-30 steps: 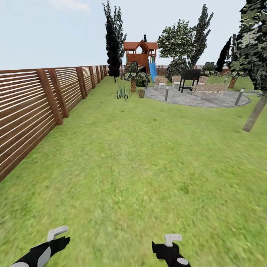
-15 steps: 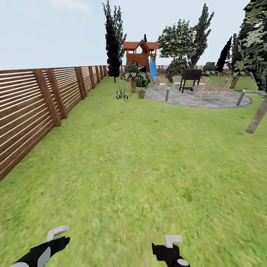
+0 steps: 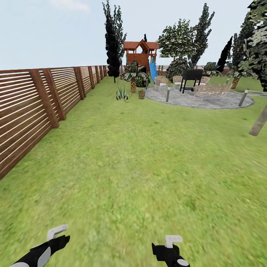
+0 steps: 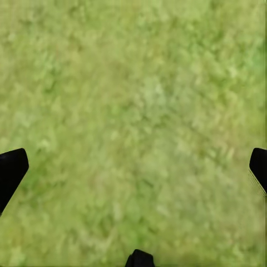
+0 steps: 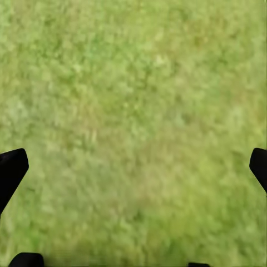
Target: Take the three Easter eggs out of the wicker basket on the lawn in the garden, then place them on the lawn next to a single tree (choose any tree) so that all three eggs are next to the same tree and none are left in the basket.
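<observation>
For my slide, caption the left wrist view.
Left pincer open, hanging empty above bare lawn.

1. Lawn [image 3: 141, 155]: wide, flat, bright green grass with mottled patches. It runs from under me far ahead, alongside a fence on my left. In both wrist views it is plain blurred grass.
2. Wicker basket [image 3: 141, 94]: small, tan-brown, upright on the grass far ahead, just beside the edge of a grey paved circle and near a small palm. Too distant to make out its contents.
3. Tree [image 3: 259, 55]: at the right edge of my head view, a pale grey slender trunk leaning up out of the grass, with a mottled dark green-grey crown above, partly cut off.
</observation>
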Available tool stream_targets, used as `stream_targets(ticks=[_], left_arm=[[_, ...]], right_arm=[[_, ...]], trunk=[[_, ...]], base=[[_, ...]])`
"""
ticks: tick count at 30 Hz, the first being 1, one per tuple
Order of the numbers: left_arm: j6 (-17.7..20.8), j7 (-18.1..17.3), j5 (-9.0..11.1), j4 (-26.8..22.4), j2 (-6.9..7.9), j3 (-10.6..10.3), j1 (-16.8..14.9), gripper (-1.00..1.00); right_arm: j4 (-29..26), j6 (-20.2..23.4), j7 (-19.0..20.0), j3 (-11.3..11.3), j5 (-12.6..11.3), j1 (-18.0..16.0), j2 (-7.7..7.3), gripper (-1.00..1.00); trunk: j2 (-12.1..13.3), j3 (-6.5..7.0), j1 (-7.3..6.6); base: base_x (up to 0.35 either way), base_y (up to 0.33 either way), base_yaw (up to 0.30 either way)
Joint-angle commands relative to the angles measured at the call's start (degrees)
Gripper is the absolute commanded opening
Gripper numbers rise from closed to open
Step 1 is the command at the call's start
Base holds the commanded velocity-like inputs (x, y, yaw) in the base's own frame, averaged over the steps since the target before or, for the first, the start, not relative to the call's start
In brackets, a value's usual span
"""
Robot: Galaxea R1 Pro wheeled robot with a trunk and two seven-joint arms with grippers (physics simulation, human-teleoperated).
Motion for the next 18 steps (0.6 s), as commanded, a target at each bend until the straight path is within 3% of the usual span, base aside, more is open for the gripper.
stream_targets(ticks=[1,18], left_arm=[[0.35,-0.31,-0.16,-0.1,-0.01,0.45,-0.03,1.0],[0.35,-0.31,-0.16,-0.1,-0.01,0.45,-0.03,1.0]], right_arm=[[-0.11,0.29,-0.26,0.21,-0.51,-0.03,-0.03,1.0],[1.36,0.29,-0.3,0.12,-0.6,-0.03,-0.03,1.0]], trunk=[[-0.11,-0.11,0.06],[-0.11,-0.11,0.06]], base=[[0.309,0.0,0.0],[0.309,0.0,0.0]])
